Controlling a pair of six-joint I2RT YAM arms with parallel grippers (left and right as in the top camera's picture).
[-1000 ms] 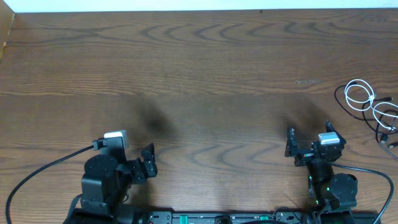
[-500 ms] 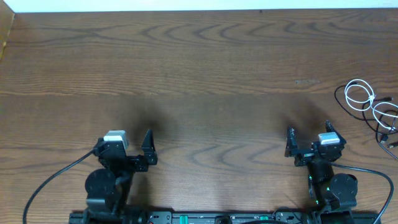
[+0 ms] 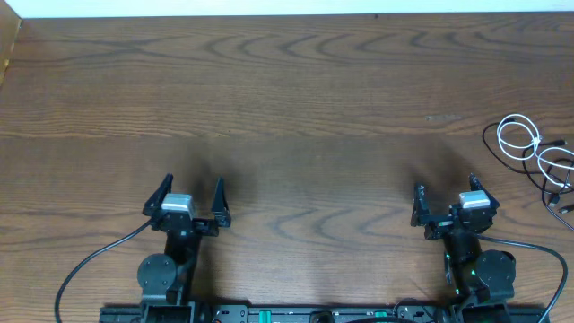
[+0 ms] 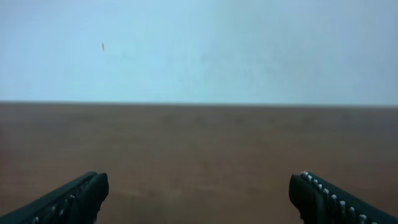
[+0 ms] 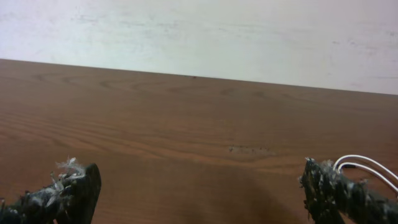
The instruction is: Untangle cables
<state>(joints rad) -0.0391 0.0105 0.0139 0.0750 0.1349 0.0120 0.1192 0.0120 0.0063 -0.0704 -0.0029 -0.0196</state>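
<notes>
The white cable [image 3: 520, 141] lies looped at the far right edge of the table, tangled with the thin black cable [image 3: 549, 179]. A bit of the white cable also shows at the right edge of the right wrist view [image 5: 367, 167]. My right gripper [image 3: 446, 187] is open and empty, to the left of the cables and nearer the front. My left gripper [image 3: 192, 186] is open and empty at the front left, far from the cables. In the left wrist view the left gripper [image 4: 199, 193] has only bare table between its jaws.
The wooden table [image 3: 287, 99] runs back to a white wall [image 5: 199, 37]. Thick black arm wires [image 3: 94, 260] trail at the front left and front right [image 3: 538, 247].
My left arm has swung forward and straightened, with its jaws now pointing to the back of the table. The right arm and the cables have not moved.
</notes>
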